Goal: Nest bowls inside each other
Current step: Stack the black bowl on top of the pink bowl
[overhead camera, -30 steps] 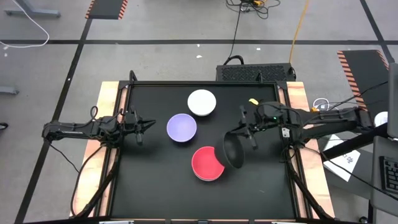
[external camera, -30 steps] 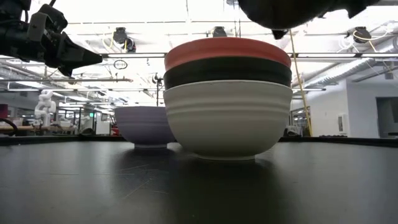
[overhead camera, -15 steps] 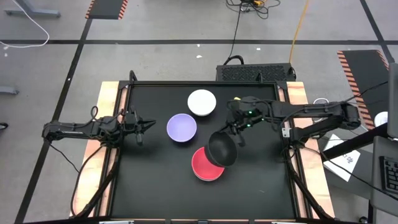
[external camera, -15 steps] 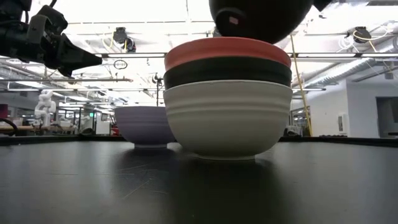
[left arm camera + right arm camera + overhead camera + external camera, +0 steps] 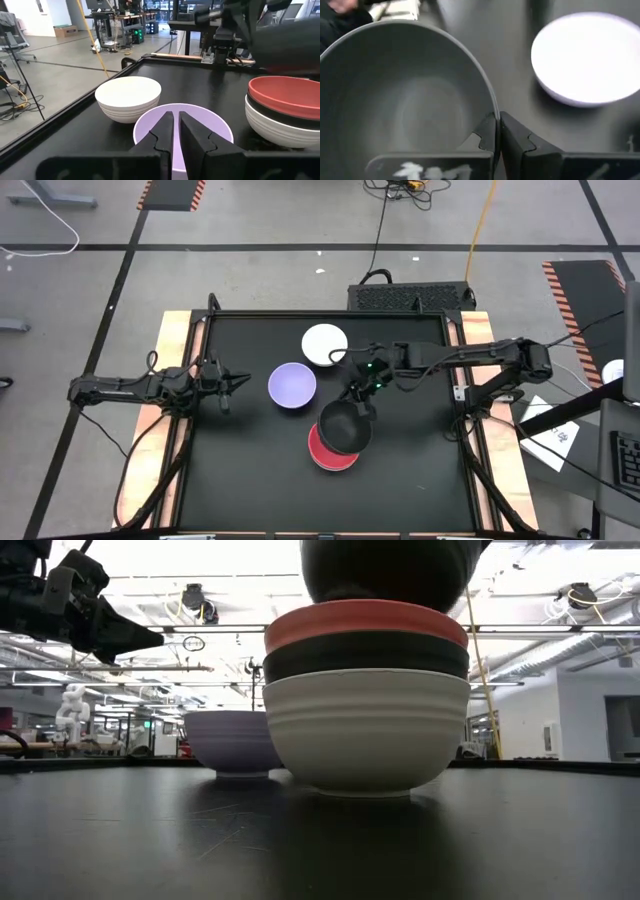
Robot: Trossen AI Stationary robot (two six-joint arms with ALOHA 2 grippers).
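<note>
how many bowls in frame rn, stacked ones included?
6. Stack near table centre: white bowl at bottom, black bowl in it, red bowl on top. Second black bowl held above the stack by right gripper. Lavender bowl and lone white bowl stand apart.

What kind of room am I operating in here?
Probably a robotics lab or workshop: striped hazard tape marks the concrete floor, exposed ducts and ceiling lights hang overhead, and equipment benches stand beyond the black table.
</note>
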